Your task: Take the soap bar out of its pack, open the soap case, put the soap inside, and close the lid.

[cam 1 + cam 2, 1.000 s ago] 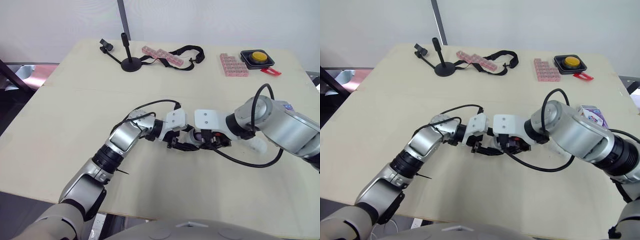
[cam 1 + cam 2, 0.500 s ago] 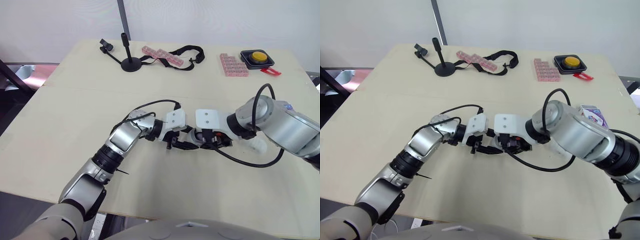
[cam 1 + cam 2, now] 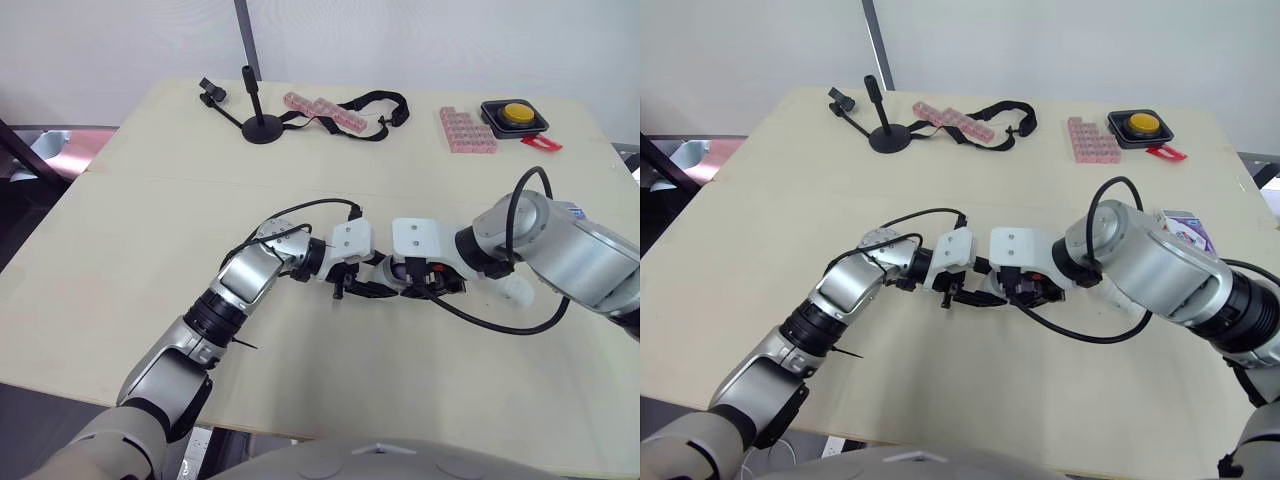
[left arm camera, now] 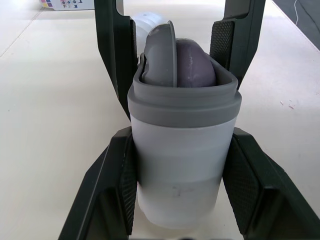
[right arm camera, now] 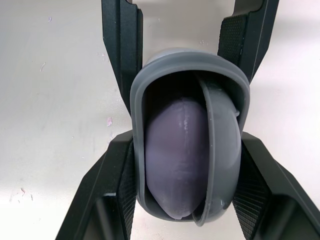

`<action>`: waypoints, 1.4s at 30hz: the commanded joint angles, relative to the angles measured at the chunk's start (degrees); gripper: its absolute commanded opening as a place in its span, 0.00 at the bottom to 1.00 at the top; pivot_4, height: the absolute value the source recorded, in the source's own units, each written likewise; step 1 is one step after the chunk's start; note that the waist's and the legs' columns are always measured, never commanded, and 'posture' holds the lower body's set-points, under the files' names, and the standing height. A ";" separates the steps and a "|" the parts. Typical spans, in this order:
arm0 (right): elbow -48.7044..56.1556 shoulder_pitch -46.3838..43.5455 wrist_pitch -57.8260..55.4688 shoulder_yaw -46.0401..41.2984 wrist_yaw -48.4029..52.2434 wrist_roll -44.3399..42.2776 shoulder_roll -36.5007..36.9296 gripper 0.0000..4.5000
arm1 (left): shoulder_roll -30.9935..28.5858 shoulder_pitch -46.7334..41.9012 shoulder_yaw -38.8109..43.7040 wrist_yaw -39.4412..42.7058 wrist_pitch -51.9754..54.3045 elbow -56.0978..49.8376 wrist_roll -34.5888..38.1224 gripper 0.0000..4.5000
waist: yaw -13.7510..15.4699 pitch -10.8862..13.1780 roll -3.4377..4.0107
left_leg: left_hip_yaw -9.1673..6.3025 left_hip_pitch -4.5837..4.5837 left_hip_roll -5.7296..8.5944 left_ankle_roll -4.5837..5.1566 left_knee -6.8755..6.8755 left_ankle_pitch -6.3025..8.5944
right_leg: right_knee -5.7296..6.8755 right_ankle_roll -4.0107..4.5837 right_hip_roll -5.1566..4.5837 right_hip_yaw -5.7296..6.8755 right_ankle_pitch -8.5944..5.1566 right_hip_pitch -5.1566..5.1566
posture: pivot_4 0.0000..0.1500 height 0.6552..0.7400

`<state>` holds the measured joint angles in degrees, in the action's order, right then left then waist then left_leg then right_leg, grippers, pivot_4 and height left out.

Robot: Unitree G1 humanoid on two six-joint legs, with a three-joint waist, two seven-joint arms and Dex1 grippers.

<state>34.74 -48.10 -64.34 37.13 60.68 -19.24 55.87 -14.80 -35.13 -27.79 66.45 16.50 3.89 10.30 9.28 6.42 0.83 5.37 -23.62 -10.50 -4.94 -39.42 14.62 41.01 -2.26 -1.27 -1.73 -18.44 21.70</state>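
Arms [image 3: 250,280] bent inward, left tool [image 4: 181,142] and right tool [image 5: 185,145] clamping soap case [image 4: 182,167]

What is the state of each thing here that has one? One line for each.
soap case: open, not yet closed, gripped from two sides.
soap bar: out of its pack, inside the soap case.
left gripper: shut on the soap case.
right gripper: shut on the soap case.
soap pack: set aside, apart from the soap case.
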 commanded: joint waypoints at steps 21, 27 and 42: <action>1.98 0.70 0.79 -0.20 1.10 1.14 0.54 0.47 | -0.13 -1.24 2.09 0.25 -2.29 -0.80 0.75 0.41 | 0.00 0.00 0.00 | 0.00 0.01 0.00 0.00 -0.01 0.00 | 0.02 0.00 0.01 -0.04 0.00 0.00 | 1.00 0.72; 1.87 0.76 0.66 -0.15 1.01 1.10 0.37 0.47 | -0.16 -1.22 1.92 0.31 -2.37 -0.77 0.62 0.41 | 0.00 0.00 0.00 | 0.01 0.01 0.00 0.00 -0.01 0.00 | 0.02 0.00 0.01 -0.05 0.00 0.00 | 1.00 0.72; 1.36 4.15 0.66 -3.61 2.52 -0.99 1.67 0.99 | -0.64 1.51 3.33 0.76 -8.34 0.51 1.15 0.41 | -0.01 0.00 0.00 | 0.01 0.00 0.00 0.01 -0.07 0.00 | 0.04 0.00 0.01 -0.08 0.00 0.00 | 1.00 0.72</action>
<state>35.25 -44.19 -64.79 35.87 62.54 -19.65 56.67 -15.17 -33.76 -26.78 66.96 10.38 4.93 10.22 9.28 6.42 0.83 5.38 -23.62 -10.50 -4.94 -39.48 14.62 41.05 -2.26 -1.25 -1.82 -18.44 21.70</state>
